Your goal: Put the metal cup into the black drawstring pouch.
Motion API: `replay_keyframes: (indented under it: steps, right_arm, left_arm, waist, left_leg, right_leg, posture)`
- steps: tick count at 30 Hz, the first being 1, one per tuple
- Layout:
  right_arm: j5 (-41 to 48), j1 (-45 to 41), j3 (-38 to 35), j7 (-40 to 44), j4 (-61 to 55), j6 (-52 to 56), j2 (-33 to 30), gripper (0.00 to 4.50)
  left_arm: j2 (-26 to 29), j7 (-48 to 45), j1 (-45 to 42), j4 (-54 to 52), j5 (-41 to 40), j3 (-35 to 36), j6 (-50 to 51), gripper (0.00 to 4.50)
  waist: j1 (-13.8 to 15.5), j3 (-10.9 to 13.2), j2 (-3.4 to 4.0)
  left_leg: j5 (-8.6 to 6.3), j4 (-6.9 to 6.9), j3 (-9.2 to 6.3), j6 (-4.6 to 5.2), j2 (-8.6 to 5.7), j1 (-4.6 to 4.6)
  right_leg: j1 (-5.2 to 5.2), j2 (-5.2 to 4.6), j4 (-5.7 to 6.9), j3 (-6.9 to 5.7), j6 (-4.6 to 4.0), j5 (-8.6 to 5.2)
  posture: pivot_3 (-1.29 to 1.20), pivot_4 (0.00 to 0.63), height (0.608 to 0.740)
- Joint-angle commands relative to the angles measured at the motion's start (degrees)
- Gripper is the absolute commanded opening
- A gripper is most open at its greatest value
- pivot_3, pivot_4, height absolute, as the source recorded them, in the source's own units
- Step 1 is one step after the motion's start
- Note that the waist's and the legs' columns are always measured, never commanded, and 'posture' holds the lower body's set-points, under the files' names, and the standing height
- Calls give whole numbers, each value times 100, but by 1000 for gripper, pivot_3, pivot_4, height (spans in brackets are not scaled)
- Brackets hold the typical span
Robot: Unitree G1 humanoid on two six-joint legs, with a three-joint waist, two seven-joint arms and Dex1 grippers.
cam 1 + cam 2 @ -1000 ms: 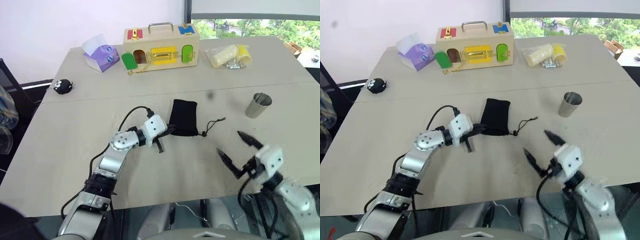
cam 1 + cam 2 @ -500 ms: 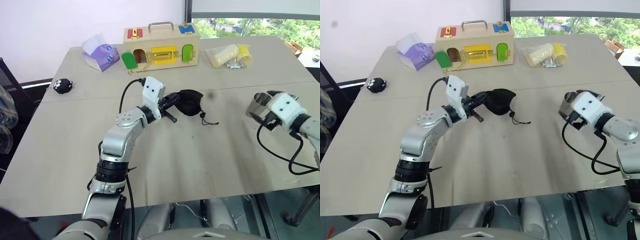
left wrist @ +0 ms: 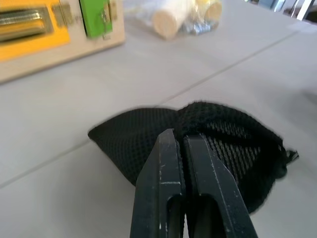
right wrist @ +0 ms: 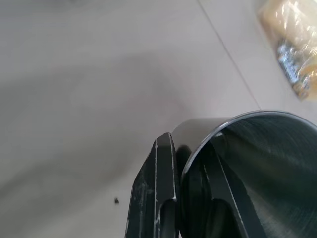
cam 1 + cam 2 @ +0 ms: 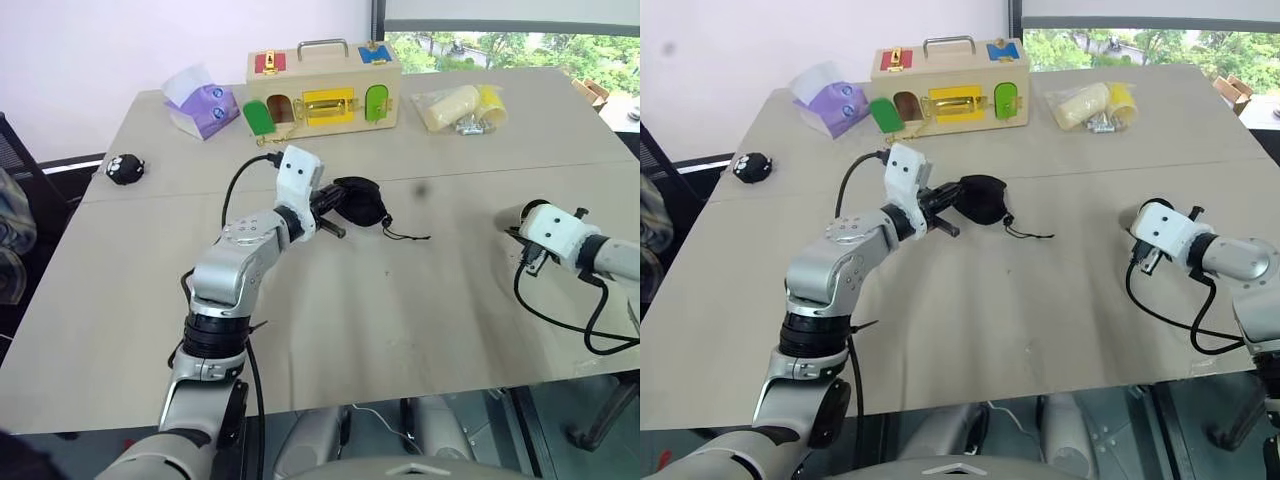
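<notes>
the right end effector (image 4: 190, 198) has just gone from spread wide to pinched on the rim of the cup (image 4: 257, 163): in the right wrist view one finger sits outside the steel wall and the other inside the mouth. a second ago that arm hung low near the front edge of the worktop (image 5: 400, 330), well short of the cup; now, at the right of the left eye view, its white wrist covers most of the cup (image 5: 508, 214), only a sliver showing, and i cannot tell whether the cup is off the surface.

the left end effector (image 3: 184, 144) is pressed together on a fold of the pouch (image 3: 218, 144), as it was a second ago. then the pouch lay flat on the worktop; now it hangs bunched at the fingertips, just above the centre of the left eye view (image 5: 358, 200), its cord (image 5: 405, 235) trailing onto the surface.

both task things seem gripped, well apart. next step, i judge: bring the cup over. the pouch's mouth looks bunched, so getting it open could be the snag.
</notes>
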Motion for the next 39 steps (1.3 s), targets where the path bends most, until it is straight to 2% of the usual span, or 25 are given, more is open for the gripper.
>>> replay_keyframes:
  steps: [1,7,10,13,17,21,26,30,35,39]
  right_arm:
    - [459,-179,-360,-213,-996,373,311,49]
    - [1875,-326,-2,-481,-2671,1542,1642,49]
    - [1830,-344,497,-646,-2849,1715,2086,49]
    - [1629,-347,875,-765,-2630,1689,2370,49]
    - [1182,-354,1318,-836,-2243,1475,2453,49]
    - [92,-626,1498,-2150,-1263,990,3080,49]
    - [15,-776,1368,-2861,-653,354,4026,49]
    - [38,-868,1404,-2870,-138,-311,4408,49]
    - [536,-887,1215,-2609,67,-652,4764,49]
    - [711,-714,1204,-2188,166,-758,4647,49]
  left_arm:
    - [-21,-64,-318,-38,-185,-17,336,0]
    - [-85,-170,-520,62,-379,-67,701,0]
    - [-112,-197,-641,134,-442,-84,823,0]
    - [-117,-221,-737,199,-493,-102,928,0]
    - [-111,-244,-804,220,-525,-99,988,0]
    - [-238,-239,-776,121,-684,-29,1176,0]
    - [-351,-194,-620,-24,-783,-81,1297,0]
    - [-499,-95,-659,0,-879,90,1396,0]
    - [-493,-51,-714,43,-947,259,1441,0]
    - [-425,-68,-755,102,-978,351,1352,0]
  waist:
    - [-9,0,0]
    - [-18,0,0]
    - [2,-2,-5]
    - [-4,-2,-5]
    - [-12,-3,-5]
    - [-47,-3,-3]
    - [-138,-3,-4]
    - [-172,-3,-4]
    - [-192,-3,-3]
    - [-193,-4,-3]
  left_leg:
    - [0,0,0,0,0,0]
    - [0,-2,-5,-2,3,2]
    - [0,3,-14,-1,-7,-2]
    - [0,6,-17,-1,-10,-3]
    - [0,5,-17,-1,-9,-2]
    - [1,5,-16,-3,-8,2]
    - [3,1,-16,-6,-8,1]
    - [3,2,-15,-6,-11,1]
    - [4,1,-16,-7,-6,1]
    - [4,1,-15,-7,-8,1]
  right_leg:
    - [0,-1,0,0,0,0]
    - [-2,1,2,-1,0,0]
    - [1,2,2,-10,0,0]
    - [1,2,3,-13,0,0]
    - [0,3,4,-13,0,0]
    - [-1,2,10,-11,-1,0]
    - [-9,4,12,-9,-2,0]
    - [-9,14,12,-7,-1,1]
    - [-13,23,15,-5,-2,1]
    - [-13,22,15,-2,-2,1]
  posture:
    - [0,150,710]
    - [0,150,710]
    - [0,150,710]
    - [0,150,710]
    - [0,150,710]
    - [0,150,710]
    - [0,150,710]
    - [0,150,710]
    - [0,150,710]
    - [0,150,710]
